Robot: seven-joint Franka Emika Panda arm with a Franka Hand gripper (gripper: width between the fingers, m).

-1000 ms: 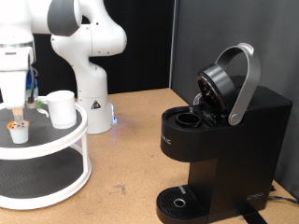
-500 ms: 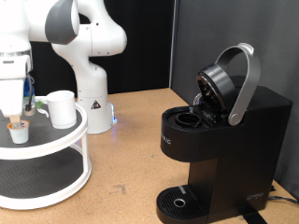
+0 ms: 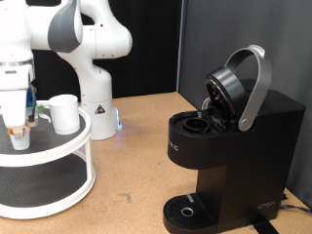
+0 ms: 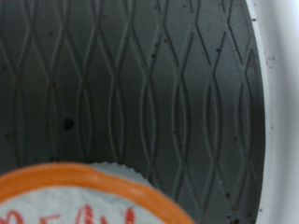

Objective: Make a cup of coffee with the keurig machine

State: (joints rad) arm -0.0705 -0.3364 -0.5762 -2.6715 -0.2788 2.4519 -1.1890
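A: What's nearest the exterior camera?

B: The keurig machine (image 3: 234, 146) at the exterior view's right, black, sitting on the brown tabletop (image 3: 136, 156). Lid is up, grey handle (image 3: 255, 86) arched over it, pod chamber (image 3: 198, 125) open. Round drip tray (image 3: 187, 209) at its base has nothing on it.

A: And the left side?

B: A white two-tier round stand (image 3: 44, 161) with a dark ribbed mat on each tier. The cup (image 3: 63, 113) stands upright on the top tier, towards the stand's right edge. The gripper (image 3: 15, 125) is low over the same tier, left of the cup, right above a small white pod (image 3: 18, 136).

A: Gripper clenched or released?

B: Can't tell. Fingertips are blocked in the exterior view and don't show in the wrist view. The wrist view only shows the pod's orange-rimmed top (image 4: 79, 201) very close, the diamond-pattern mat (image 4: 140, 84), and the stand's white rim (image 4: 276, 93).

A: Anything between stand and machine?

B: Bare tabletop only. Further back, the white arm base (image 3: 96, 97) sits just behind the stand, with a small blue light at its foot. Behind that, a dark curtain.
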